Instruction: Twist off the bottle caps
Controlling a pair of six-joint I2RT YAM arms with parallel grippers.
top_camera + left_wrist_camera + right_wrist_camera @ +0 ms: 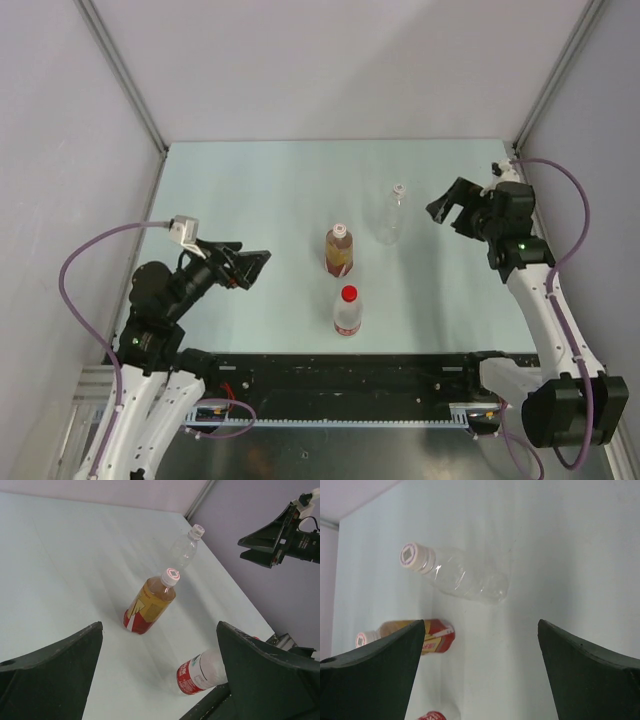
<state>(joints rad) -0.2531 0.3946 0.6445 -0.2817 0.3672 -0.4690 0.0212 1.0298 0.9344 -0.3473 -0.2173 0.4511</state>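
Now I see my black left hand [252, 266] and right hand [450, 210] wide open, apart from three small upright plastic bottles [339, 252].

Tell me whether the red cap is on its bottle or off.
On: the red cap sits atop the upright labelled bottle. How tightly it is screwed on, cannot tell.

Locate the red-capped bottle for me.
In the top view the red-capped bottle stands upright at the near edge of the table, about midway across, directly in front of the amber bottle, with the clear bottle farther back to the right.
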